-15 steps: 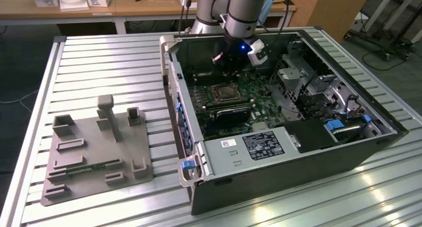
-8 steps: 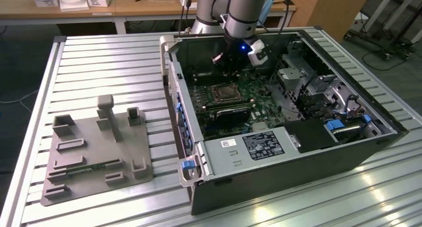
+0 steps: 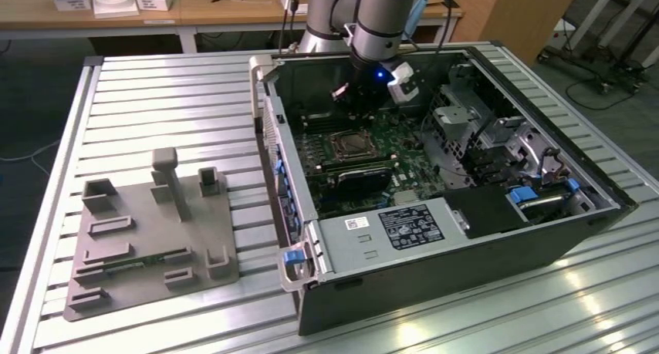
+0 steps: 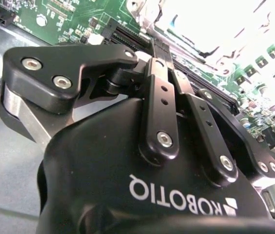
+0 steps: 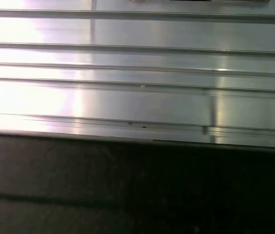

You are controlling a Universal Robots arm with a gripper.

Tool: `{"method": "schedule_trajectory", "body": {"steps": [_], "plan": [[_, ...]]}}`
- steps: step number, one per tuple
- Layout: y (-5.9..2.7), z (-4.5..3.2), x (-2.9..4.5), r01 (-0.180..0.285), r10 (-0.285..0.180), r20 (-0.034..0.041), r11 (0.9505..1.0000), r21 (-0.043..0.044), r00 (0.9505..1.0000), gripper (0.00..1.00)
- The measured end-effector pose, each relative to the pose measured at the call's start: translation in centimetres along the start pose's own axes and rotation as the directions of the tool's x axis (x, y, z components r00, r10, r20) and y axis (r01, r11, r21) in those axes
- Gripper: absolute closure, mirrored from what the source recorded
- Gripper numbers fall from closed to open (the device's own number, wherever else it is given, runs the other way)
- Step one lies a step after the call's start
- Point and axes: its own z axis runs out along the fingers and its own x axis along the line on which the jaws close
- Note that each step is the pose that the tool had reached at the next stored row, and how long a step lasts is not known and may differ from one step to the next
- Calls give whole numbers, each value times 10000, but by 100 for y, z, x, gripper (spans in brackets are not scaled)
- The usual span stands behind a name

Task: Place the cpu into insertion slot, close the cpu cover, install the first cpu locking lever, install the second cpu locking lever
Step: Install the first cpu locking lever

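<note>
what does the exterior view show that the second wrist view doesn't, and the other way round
Exterior view: the open computer case on the slatted table, a grey fixture plate at the exterior view's left, and the arm reaching down into the case. Second wrist view: the gripper close up, its links and screws plain, with a glaring metal part beyond. Both: the gripper above the green motherboard.
</note>
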Motion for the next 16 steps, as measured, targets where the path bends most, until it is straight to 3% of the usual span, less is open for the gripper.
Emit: {"method": "schedule_trajectory", "body": {"steps": [11, 16], "plan": [[-14, 20, 1, 1, -1, -10, 9999, 156, 10000, 90], [-14, 25, 1, 1, -1, -12, 9998, 185, 10000, 90]]}}
